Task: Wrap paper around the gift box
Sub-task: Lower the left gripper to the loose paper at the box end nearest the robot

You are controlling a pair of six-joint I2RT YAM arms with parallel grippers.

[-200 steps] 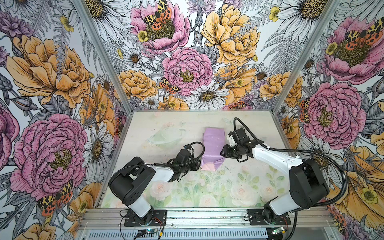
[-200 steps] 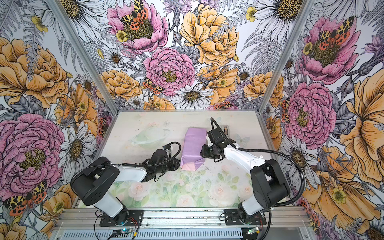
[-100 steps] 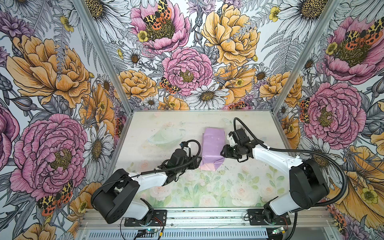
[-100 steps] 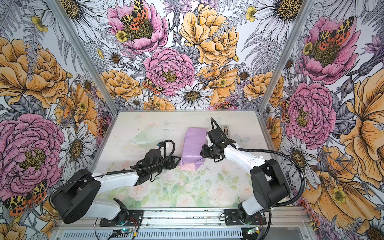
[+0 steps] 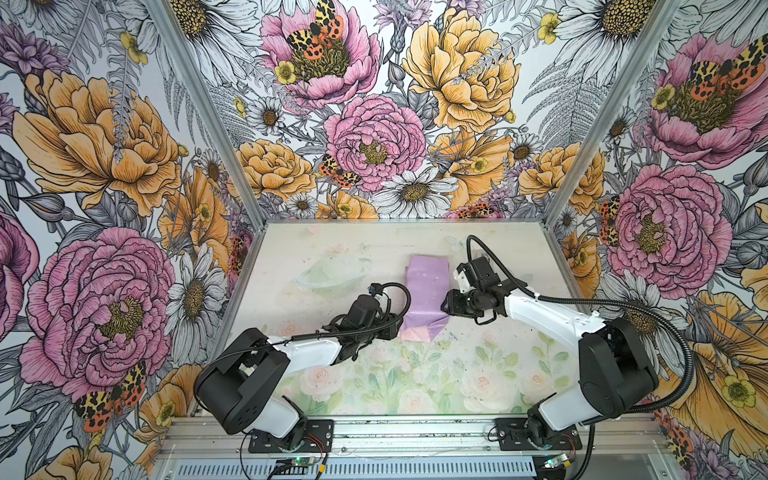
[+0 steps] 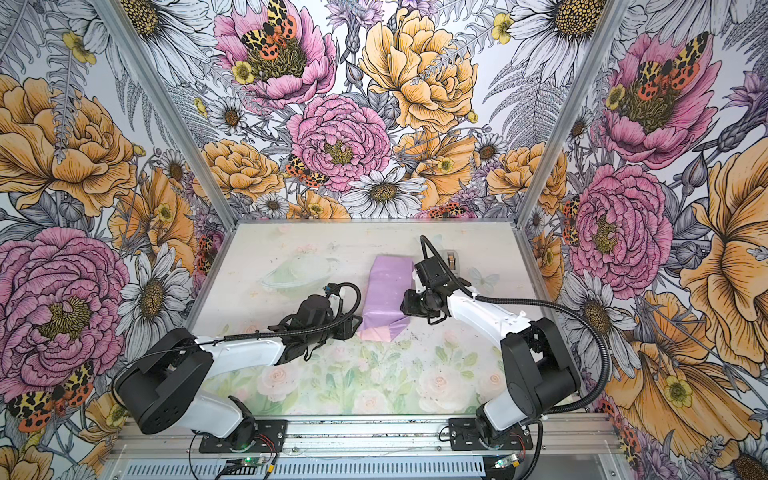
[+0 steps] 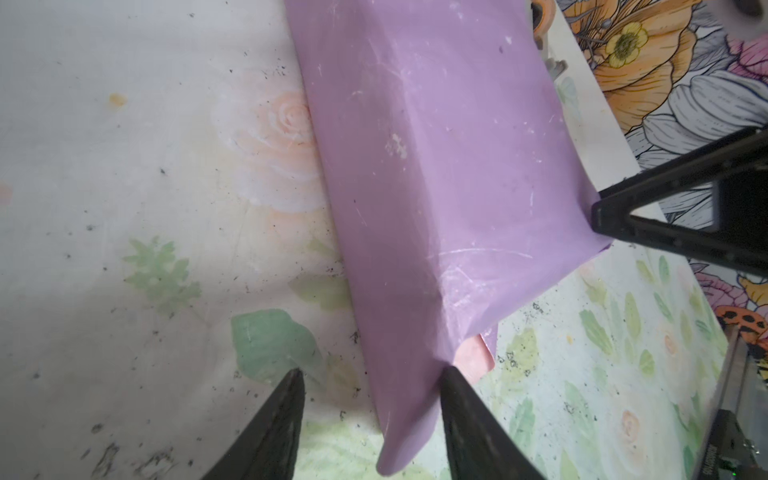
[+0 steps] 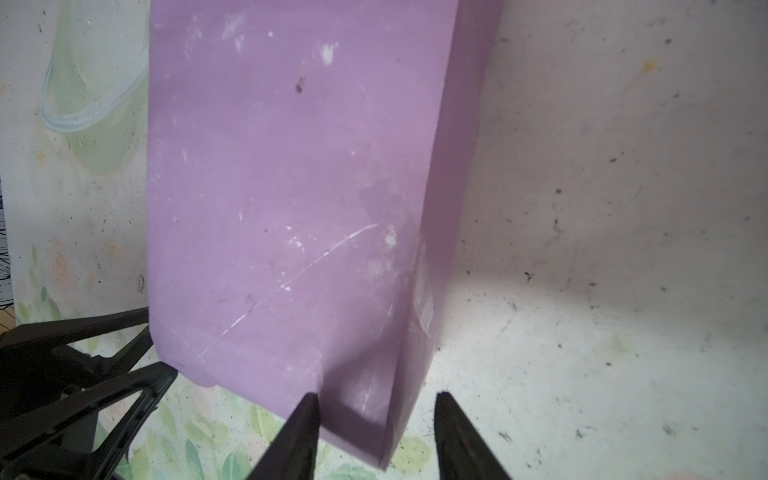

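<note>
Lilac paper (image 5: pixel 424 291), folded, mid-frame on surface (image 5: pixel 316 249); left claw (image 7: pixel 374 372), right claw (image 8: pixel 376 399) half-open, straddling its edges, gripping nothing.

One lilac paper (image 5: pixel 426 291), two arms (image 5: pixel 307 353) (image 5: pixel 548 316), two pincers (image 7: pixel 372 371) (image 8: pixel 377 395), one tape dispenser (image 6: pixel 451 259)

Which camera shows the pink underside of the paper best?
The left wrist view: the pink underside peeks out close up at the folded end. Both top views show only a small patch; the right wrist view shows just lilac paper.
</note>
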